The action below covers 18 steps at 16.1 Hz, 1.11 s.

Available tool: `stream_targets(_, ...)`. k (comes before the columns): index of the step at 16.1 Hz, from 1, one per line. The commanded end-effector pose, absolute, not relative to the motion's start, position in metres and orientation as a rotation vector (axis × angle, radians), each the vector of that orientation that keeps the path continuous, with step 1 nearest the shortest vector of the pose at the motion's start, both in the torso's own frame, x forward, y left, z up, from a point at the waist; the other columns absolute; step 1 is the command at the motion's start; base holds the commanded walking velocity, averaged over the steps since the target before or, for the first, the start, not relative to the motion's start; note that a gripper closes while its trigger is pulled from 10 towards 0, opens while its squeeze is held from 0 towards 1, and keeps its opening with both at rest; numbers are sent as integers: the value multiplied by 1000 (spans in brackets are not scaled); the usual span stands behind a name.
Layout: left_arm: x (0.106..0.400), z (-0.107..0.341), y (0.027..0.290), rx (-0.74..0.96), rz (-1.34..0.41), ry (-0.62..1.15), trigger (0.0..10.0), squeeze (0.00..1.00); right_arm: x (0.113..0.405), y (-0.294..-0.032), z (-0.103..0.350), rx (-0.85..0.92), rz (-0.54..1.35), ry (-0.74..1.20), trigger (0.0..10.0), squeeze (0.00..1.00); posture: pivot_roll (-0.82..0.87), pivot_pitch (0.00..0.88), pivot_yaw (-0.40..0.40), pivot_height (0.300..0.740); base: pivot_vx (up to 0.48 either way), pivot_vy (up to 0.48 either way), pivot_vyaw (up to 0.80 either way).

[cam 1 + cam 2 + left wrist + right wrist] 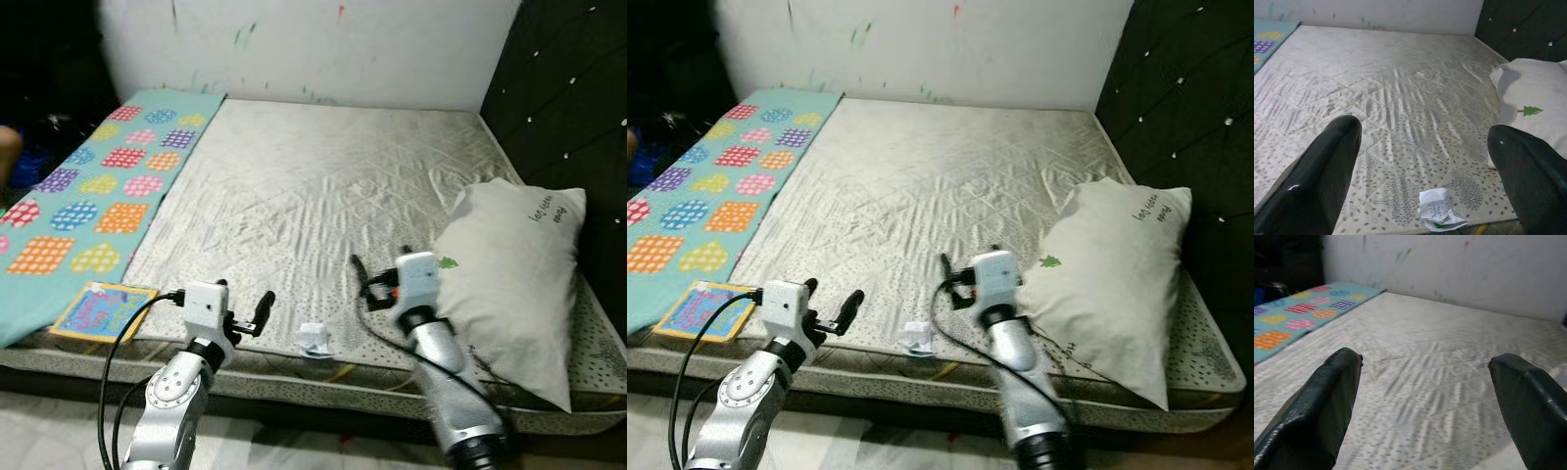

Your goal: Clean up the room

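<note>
We see a bare mattress (pixel 323 186), off-white quilted fabric with a diamond stitch pattern and small dark speckles toward its near edge, wrinkled in the middle. On the mattress near edge lies a small crumpled white paper scrap (pixel 313 340), creased, with a bit of green under it in the left wrist view (pixel 1437 209). Along the mattress left side runs a teal mat (pixel 93 191) printed with bright rounded patches in pink, orange, yellow, purple. At the mattress near-left corner, on the mat's end, sits a flat square book (pixel 103 310) with a yellow border and blue-pink cover. On the mattress right side lies a plump off-white pillow (pixel 519 274), soft and creased, with a small green tree print and dark script. Behind the mattress is a white wall (pixel 323 44) with faint paint marks; right of the mattress a dark tufted headboard panel (pixel 573 98). Pale floor (pixel 59 421) shows below the mattress near edge.

Left gripper (pixel 245 315) hovers over the mattress near edge, just left of the paper scrap, fingers wide apart, holding nothing. Right gripper (pixel 377 269) is above the mattress just beside the pillow, fingers wide apart too, nothing between them.
</note>
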<state>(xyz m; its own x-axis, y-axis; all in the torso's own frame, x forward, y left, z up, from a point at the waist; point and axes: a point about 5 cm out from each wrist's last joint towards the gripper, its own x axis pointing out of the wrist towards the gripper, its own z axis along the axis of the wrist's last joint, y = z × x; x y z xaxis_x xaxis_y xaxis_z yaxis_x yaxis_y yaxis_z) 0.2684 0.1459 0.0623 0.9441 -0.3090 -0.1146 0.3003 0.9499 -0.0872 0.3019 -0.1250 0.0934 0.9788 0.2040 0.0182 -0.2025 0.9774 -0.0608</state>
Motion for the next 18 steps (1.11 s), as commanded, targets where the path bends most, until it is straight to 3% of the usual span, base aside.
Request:
stream_targets(1, 270, 68, 147, -68, -312, 112, 10000, 0, 306, -128, 101, -57, 199, -57, 10000, 0, -94, 0, -37, 740, 0, 0, 0)
stream_targets(9, 262, 83, 174, -50, -214, 56, 10000, 0, 288, -159, 105, -107, 148, -62, 10000, 0, -115, 0, -40, 740, 282, 0, 0)
stream_targets(13, 261, 79, 170, -38, -223, 76, 10000, 0, 289, -155, 104, -101, 159, -49, 10000, 0, -112, 0, -40, 740, 322, 0, 0)
stream_targets(18, 263, 78, 168, -45, -152, 91, 10000, 0, 286, -156, 100, -99, 157, -29, 10000, 0, -111, 0, -45, 740, 0, 0, 0)
